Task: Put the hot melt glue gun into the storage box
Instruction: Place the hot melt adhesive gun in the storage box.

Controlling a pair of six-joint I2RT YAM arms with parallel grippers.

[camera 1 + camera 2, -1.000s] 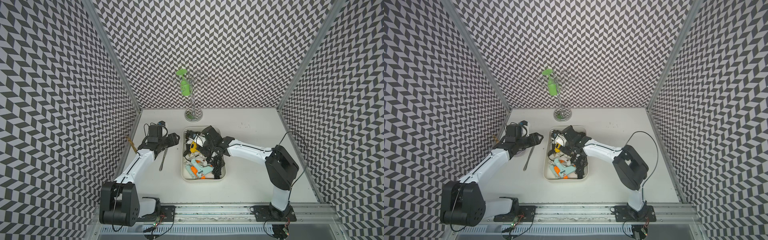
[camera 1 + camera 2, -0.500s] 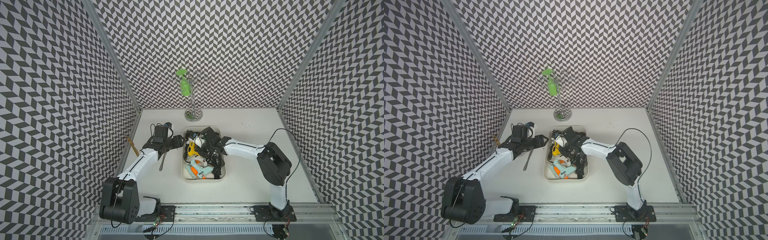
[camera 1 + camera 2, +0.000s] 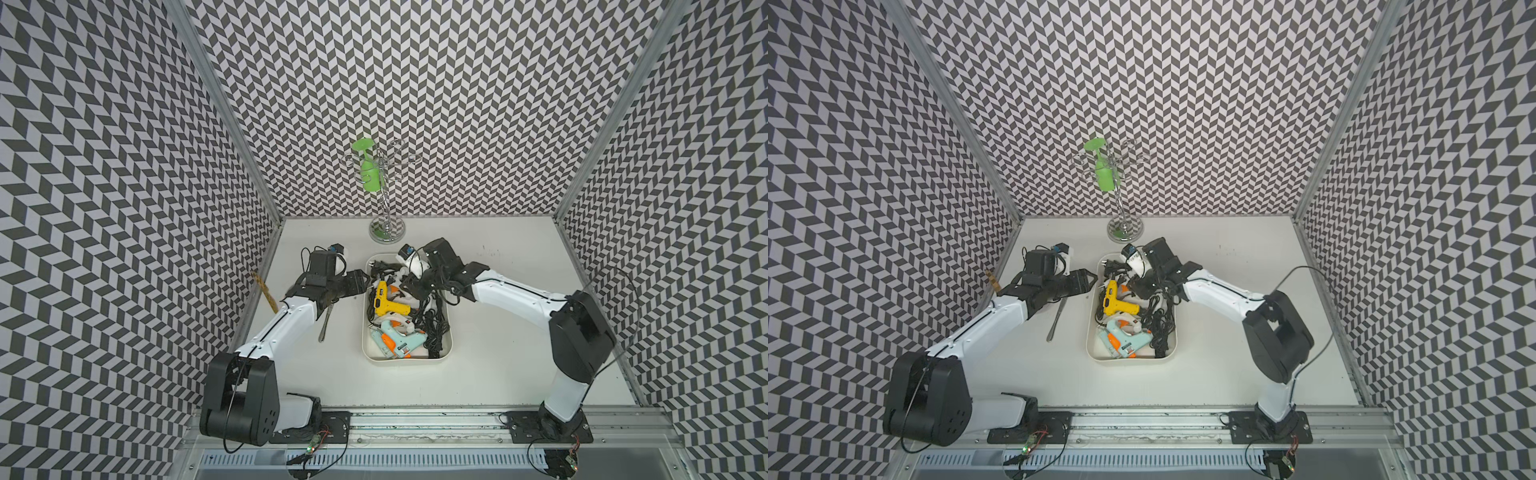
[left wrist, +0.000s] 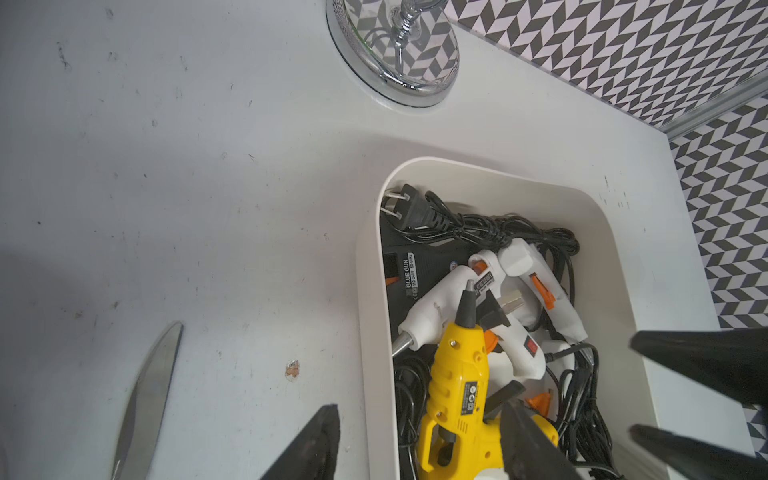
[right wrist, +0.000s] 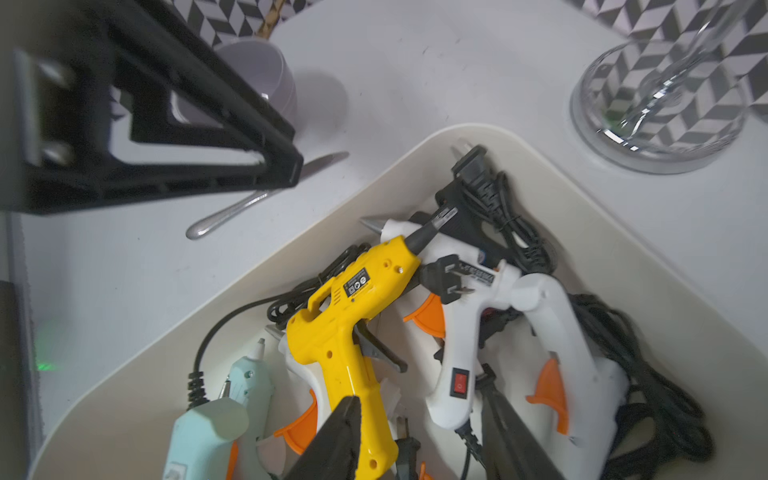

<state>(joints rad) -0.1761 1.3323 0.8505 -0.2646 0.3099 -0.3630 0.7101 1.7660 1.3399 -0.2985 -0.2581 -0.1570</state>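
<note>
The storage box (image 3: pixel 405 360) (image 3: pixel 1129 358) (image 4: pixel 370 291) (image 5: pixel 270 266) sits mid-table with several hot melt glue guns piled in it. A yellow gun (image 3: pixel 384 305) (image 3: pixel 1116 305) (image 4: pixel 457 374) (image 5: pixel 349 316) lies on top of white guns (image 5: pixel 461 332), above teal ones (image 3: pixel 395 343). My left gripper (image 3: pixel 359 282) (image 3: pixel 1090 282) (image 4: pixel 419 407) is open and straddles the box's left rim: one finger over the table, one above the yellow gun. My right gripper (image 3: pixel 409 284) (image 3: pixel 1138 286) (image 5: pixel 419 392) hangs open over the box's far part, between the yellow handle and a white handle, holding nothing.
Black cables (image 3: pixel 434 328) are tangled along the box's right side. A table knife (image 3: pixel 325 324) (image 4: pixel 145 403) lies left of the box. A chrome stand (image 3: pixel 386 230) with a green glass (image 3: pixel 370 174) is behind the box. A lilac cup (image 5: pixel 257 79) stands behind my left gripper.
My left gripper has moved right, up to the box's left rim. The right arm's elbow swung in and back out while its gripper stayed over the box's far part.
</note>
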